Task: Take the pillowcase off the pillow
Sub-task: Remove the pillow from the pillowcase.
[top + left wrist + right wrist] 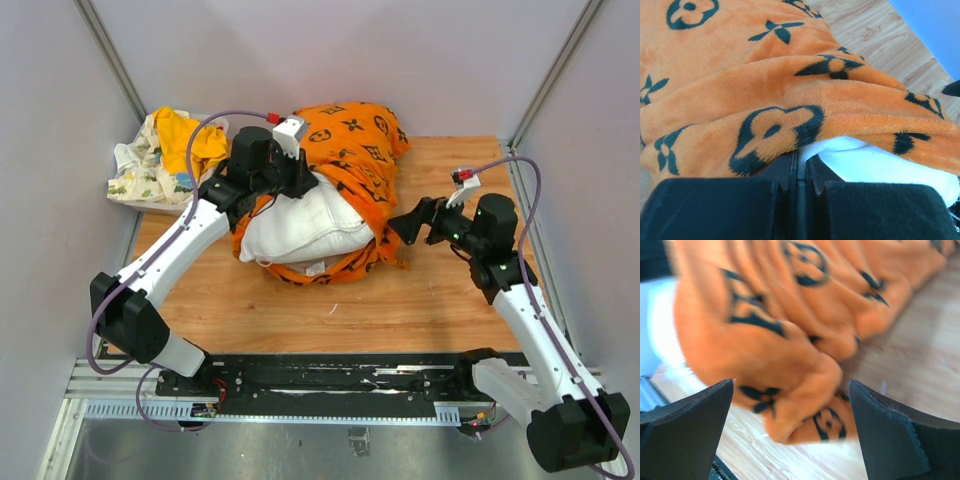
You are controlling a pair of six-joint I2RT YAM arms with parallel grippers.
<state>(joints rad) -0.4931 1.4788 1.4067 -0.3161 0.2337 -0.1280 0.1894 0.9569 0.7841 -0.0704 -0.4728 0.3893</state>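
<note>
The orange pillowcase (355,135) with black motifs is bunched over the far and right parts of the white pillow (300,228), whose near-left part is bare. My left gripper (308,183) is at the pillow's upper left edge. In the left wrist view it (801,157) is shut, pinching white pillow (870,162) fabric right under the pillowcase (765,85) hem. My right gripper (402,226) is open just right of the bundle. In the right wrist view it (790,407) straddles a low fold of pillowcase (790,370), apart from both fingers.
A white tray (125,195) at the back left holds a plain yellow-orange cloth (190,140) and a white printed cloth (135,170). The bundle lies on a wooden table (300,305). Grey walls close in on the left, right and back.
</note>
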